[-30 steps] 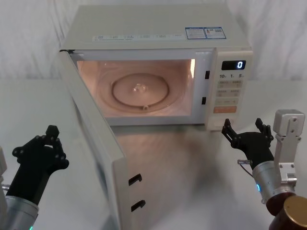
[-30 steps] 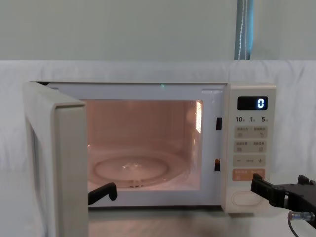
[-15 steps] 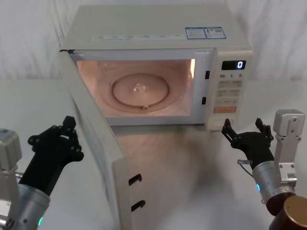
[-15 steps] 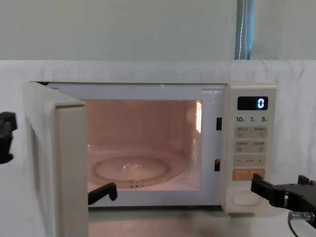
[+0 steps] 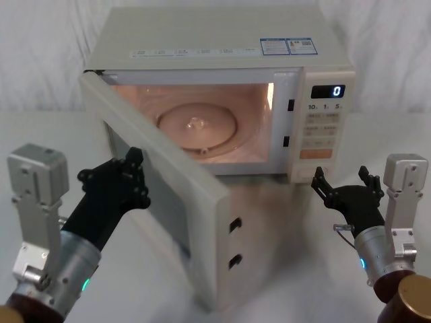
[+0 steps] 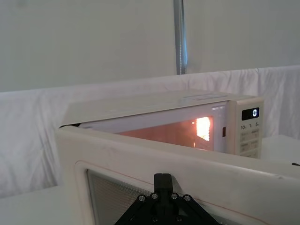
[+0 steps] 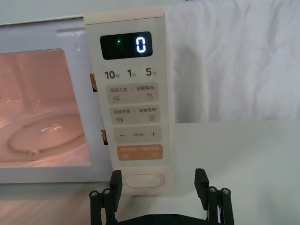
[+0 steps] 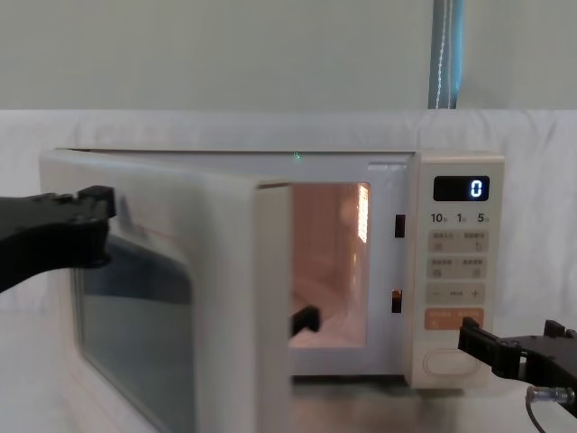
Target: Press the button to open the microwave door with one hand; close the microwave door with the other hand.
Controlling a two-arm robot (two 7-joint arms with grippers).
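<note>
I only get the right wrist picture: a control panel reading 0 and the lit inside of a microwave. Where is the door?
Observer: The microwave door stands roughly half open, hinged on the robot's left.
Visitor: Is anything at the door?
Observer: Yes, the left gripper is at the door's outer face, by the window; I cannot confirm contact.
Visitor: Is the claw in my picture helping?
Observer: No. The right gripper sits open in front of the panel's lower corner, well away from the door.
</note>
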